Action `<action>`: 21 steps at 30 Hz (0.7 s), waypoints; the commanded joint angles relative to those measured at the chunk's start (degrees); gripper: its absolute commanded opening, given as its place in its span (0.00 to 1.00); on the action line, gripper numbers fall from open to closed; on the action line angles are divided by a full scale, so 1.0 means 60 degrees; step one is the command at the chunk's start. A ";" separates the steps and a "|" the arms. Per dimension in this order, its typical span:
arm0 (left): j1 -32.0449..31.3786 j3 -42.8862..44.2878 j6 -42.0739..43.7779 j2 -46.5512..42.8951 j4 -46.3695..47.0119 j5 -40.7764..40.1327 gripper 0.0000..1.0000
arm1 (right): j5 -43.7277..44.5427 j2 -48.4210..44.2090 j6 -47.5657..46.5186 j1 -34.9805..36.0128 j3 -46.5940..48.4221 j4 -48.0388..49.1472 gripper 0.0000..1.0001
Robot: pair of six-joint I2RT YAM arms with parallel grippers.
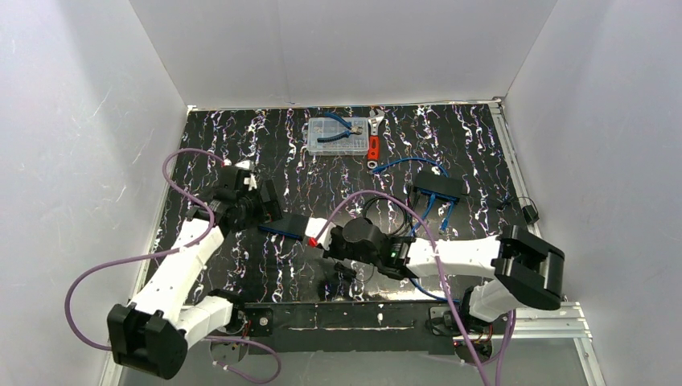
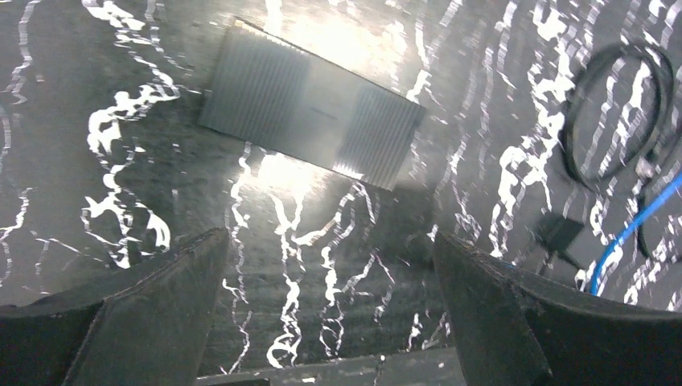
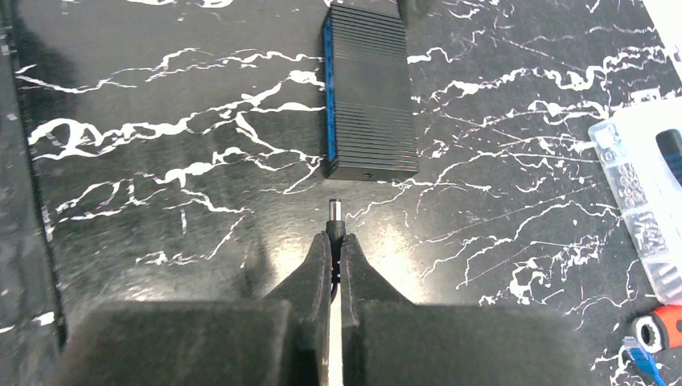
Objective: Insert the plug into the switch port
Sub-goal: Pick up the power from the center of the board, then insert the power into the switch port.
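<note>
I'm pinching the plug (image 3: pixel 334 215) in my right gripper (image 3: pixel 334 241), fingers closed tight on its body, and the metal tip is poking out past the fingertips. The tip is pointing at the near short edge of the switch (image 3: pixel 370 88), close to it but not touching. The switch port (image 3: pixel 366 172) is showing only as a tiny mark on that edge, a bit right of the plug's line. The switch is lying flat on the marbled table (image 3: pixel 161 161), blue strip along its left side. My left gripper (image 2: pixel 334 273) is hovering with jaws spread wide and holding nothing, the switch ahead of the fingers. A clear parts box (image 3: pixel 643 185) is sitting well off to the right, and a blue cable (image 2: pixel 635 225) is trailing nearby.
</note>
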 commanded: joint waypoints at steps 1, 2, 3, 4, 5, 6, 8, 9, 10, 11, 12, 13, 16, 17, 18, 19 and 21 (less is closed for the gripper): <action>0.0985 0.0337 0.0434 0.0736 0.0077 0.0193 0.98 | 0.0345 0.0583 0.0533 -0.0307 0.0623 0.0633 0.01; 0.1127 0.0410 0.0509 0.0994 0.0115 0.0338 0.98 | 0.0310 0.0731 0.0574 -0.0365 0.0695 0.0637 0.01; 0.1233 0.0513 0.0588 0.1291 0.0124 0.0414 0.98 | 0.0281 0.0889 0.0604 -0.0415 0.0773 0.0652 0.01; 0.1325 0.0635 0.0664 0.1607 0.0096 0.0502 0.98 | 0.0266 0.1043 0.0630 -0.0454 0.0865 0.0658 0.01; 0.1406 0.0772 0.0755 0.1992 0.0069 0.0626 0.98 | 0.0265 0.1201 0.0645 -0.0485 0.0946 0.0667 0.01; 0.1458 0.0920 0.0839 0.2327 0.0080 0.0738 0.98 | 0.0277 0.1371 0.0645 -0.0513 0.1027 0.0687 0.01; 0.1528 0.1093 0.0981 0.2812 0.0187 0.0930 0.98 | 0.0317 0.1677 0.0668 -0.0614 0.1180 0.0708 0.01; 0.1567 0.1156 0.1062 0.3033 0.0258 0.1001 0.98 | 0.0312 0.1818 0.0719 -0.0669 0.1256 0.0690 0.01; 0.1607 0.1198 0.1157 0.3222 0.0357 0.1064 0.98 | 0.0266 0.1925 0.0788 -0.0727 0.1308 0.0652 0.01; 0.1658 0.1207 0.1281 0.3402 0.0475 0.1154 0.98 | 0.0184 0.2011 0.0871 -0.0795 0.1342 0.0612 0.01; 0.1730 0.1194 0.1421 0.3570 0.0575 0.1246 0.98 | 0.0099 0.2065 0.0967 -0.0859 0.1362 0.0573 0.01; 0.1830 0.1171 0.1532 0.3722 0.0663 0.1367 0.98 | 0.0018 0.2100 0.1065 -0.0916 0.1359 0.0537 0.01; 0.2122 0.0970 0.1682 0.4139 0.0981 0.1772 0.97 | -0.0259 0.2210 0.1298 -0.1070 0.1327 0.0524 0.01; 0.2200 0.0908 0.1671 0.4271 0.1114 0.1968 0.96 | -0.0328 0.2261 0.1341 -0.1113 0.1330 0.0528 0.01; 0.2256 0.0876 0.1673 0.4406 0.1230 0.2153 0.96 | -0.0397 0.2317 0.1366 -0.1165 0.1344 0.0533 0.01; 0.2294 0.0882 0.1689 0.4545 0.1298 0.2246 0.95 | -0.0504 0.2359 0.1392 -0.1217 0.1366 0.0535 0.01; 0.2376 0.0910 0.1703 0.4803 0.1386 0.2368 0.93 | -0.0745 0.2444 0.1458 -0.1303 0.1395 0.0518 0.01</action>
